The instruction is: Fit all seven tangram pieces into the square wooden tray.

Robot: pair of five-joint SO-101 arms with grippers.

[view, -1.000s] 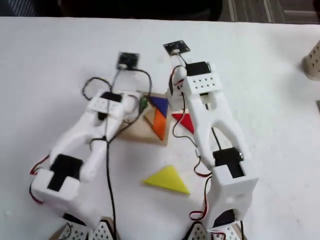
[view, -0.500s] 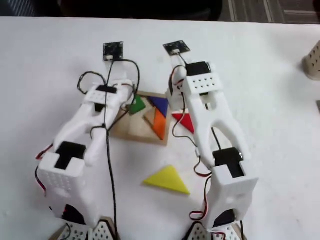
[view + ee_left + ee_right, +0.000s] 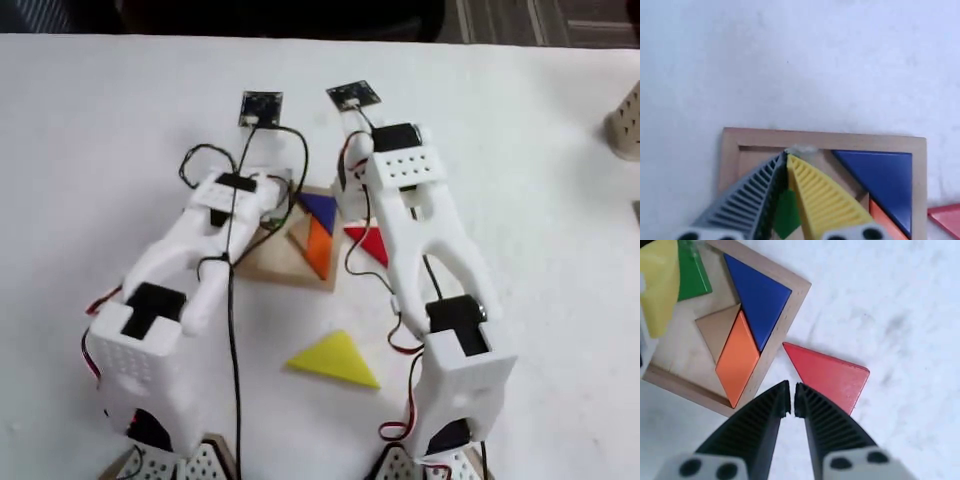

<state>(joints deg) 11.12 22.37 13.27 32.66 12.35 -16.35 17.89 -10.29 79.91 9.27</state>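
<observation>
The square wooden tray holds a blue triangle, an orange parallelogram, a tan triangle and a green square. My left gripper is shut, its tips over the tray's far left corner and the green piece showing under its fingers. A red triangle lies on the table just right of the tray. My right gripper is shut, hovering beside the red piece's near edge. A large yellow triangle lies nearer the arm bases.
A beige perforated object stands at the table's right edge. Black cables hang from the left arm across the tray's left side. The right arm stretches along the tray's right side. Open white table lies to the far left and far right.
The left arm swung left off the tray half a second ago, then came back right over its far left corner and now covers the green square. The right arm has not moved.
</observation>
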